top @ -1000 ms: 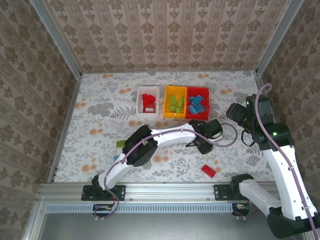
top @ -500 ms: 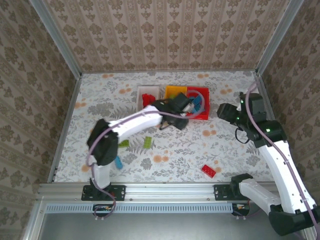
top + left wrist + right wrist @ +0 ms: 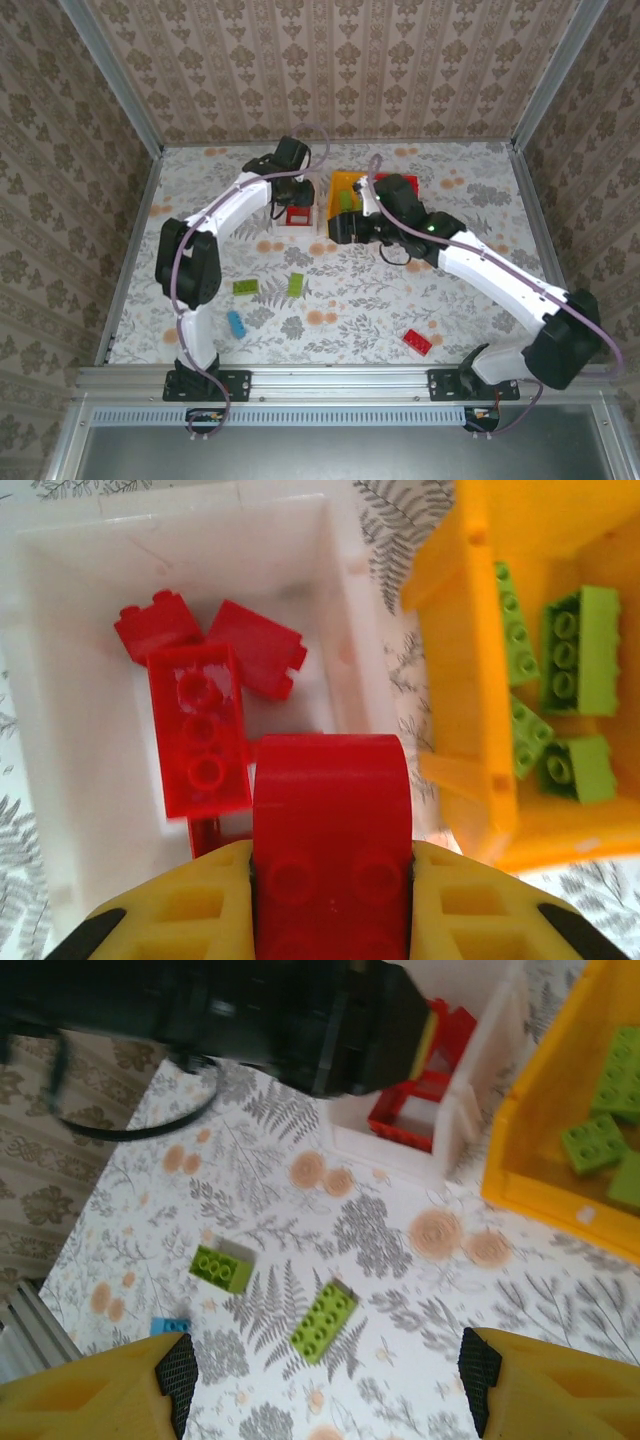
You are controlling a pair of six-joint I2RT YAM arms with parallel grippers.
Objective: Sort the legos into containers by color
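Well, the left claw [image 3: 330,880] is closed on a red brick [image 3: 330,800], pinched between its yellow fingers [image 3: 170,910] right above the white bin [image 3: 60,730], where other red bricks [image 3: 200,730] lie in a loose heap. Just beside that bin stands the orange-yellow bin [image 3: 450,680] with lime green bricks [image 3: 580,650] inside.

The right claw [image 3: 325,1400] hangs over the flowered surface [image 3: 200,220] close to the two bins, its jaws spread wide with nothing between them. Below it, loose on the surface, lie two green bricks [image 3: 222,1265] [image 3: 323,1322] near each other and, a little further off, a light blue brick [image 3: 170,1327]. One more red brick [image 3: 418,342] sits well apart from these, near the right arm's base.
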